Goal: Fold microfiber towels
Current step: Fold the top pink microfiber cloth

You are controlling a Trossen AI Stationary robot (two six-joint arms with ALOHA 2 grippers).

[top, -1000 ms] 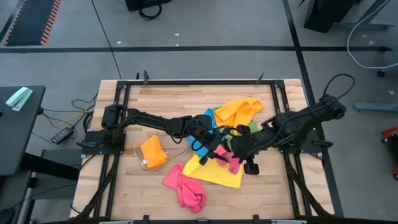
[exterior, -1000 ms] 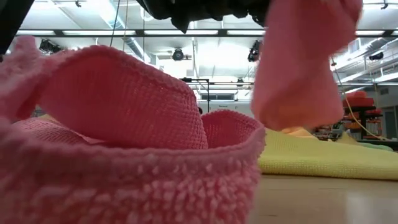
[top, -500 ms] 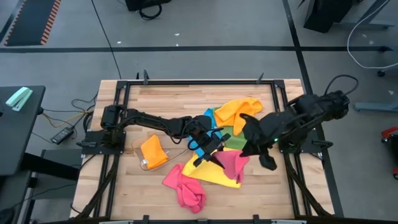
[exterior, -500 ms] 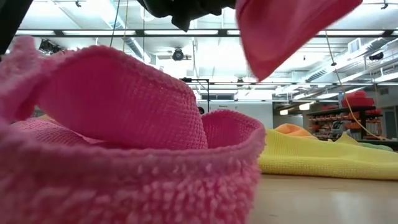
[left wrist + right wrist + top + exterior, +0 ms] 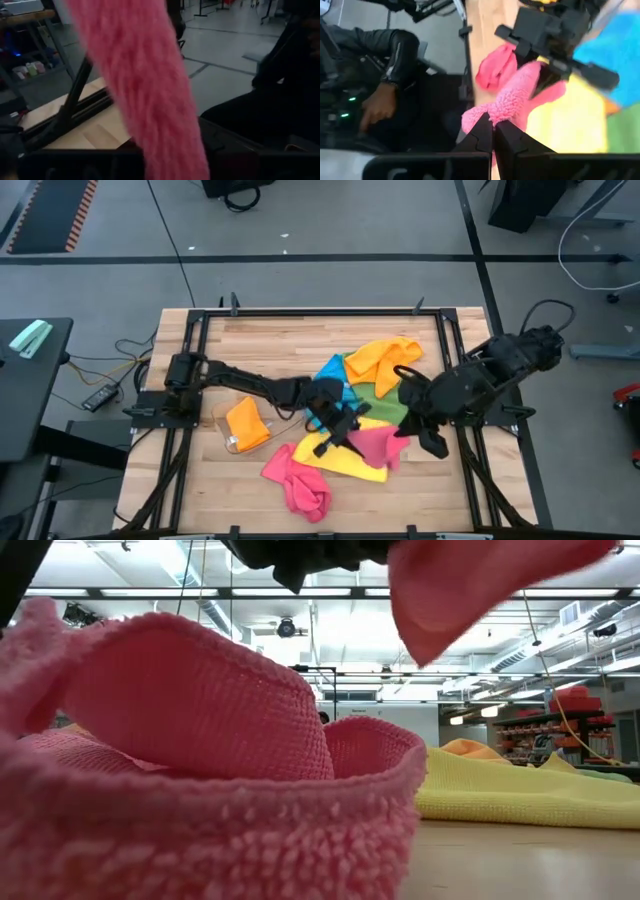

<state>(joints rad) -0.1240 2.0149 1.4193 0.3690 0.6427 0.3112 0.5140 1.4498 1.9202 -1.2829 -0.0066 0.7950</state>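
A pink towel (image 5: 374, 444) hangs over the yellow towel (image 5: 335, 462), held up by my right gripper (image 5: 493, 131), which is shut on it. It shows again at the top of the low view (image 5: 470, 590). My left gripper (image 5: 338, 438) stands right at the towel's other end, and the cloth hangs straight across the left wrist view (image 5: 145, 85). A second pink towel (image 5: 296, 486) lies crumpled near the front edge. Orange (image 5: 385, 358), blue (image 5: 333, 370) and green (image 5: 384, 406) towels lie in a heap behind. My right gripper pinches a bunched edge of the pink towel (image 5: 487, 117) between its two fingertips, coming down at a slant from the table's right side. The cloth runs away from the fingers toward my left gripper and sags, its lower part over the yellow towel.
A clear tray (image 5: 222, 420) holding a folded orange towel (image 5: 246, 424) stands at the left. Bare wood lies at the far left and the near right of the table (image 5: 440, 490). A person sits beyond the table's edge (image 5: 390, 65).
My right gripper has risen and drawn toward the table's right edge while rolling, taking the pink towel's end up with it. The towel has spread out from a hanging bunch. My left gripper has moved toward the near edge, up to the towel.
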